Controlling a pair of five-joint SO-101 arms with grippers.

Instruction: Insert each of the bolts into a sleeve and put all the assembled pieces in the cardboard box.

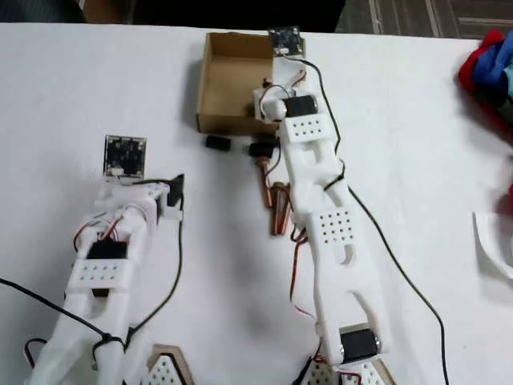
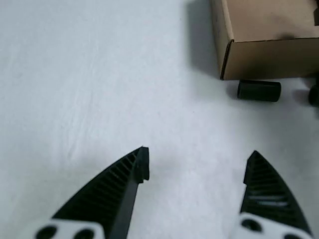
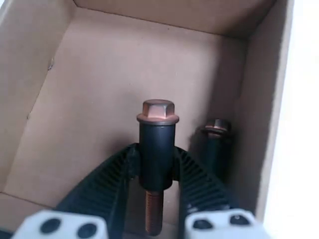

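The right claw (image 3: 155, 152) hangs over the box (image 3: 75, 79), clamped snugly on a sleeve (image 3: 156, 159) with its bolt (image 3: 157, 113) pushed through, head up. It is held upright, I'd guess, so it sets down cleanly. 1 finished piece (image 3: 215, 142) already stands by the box wall. The left claw (image 2: 199, 153) hovers wide apart and empty above the table (image 2: 75, 74), facing a loose sleeve (image 2: 258, 90) just beside the box. Spare bolts (image 1: 278, 204) lie by the right arm.
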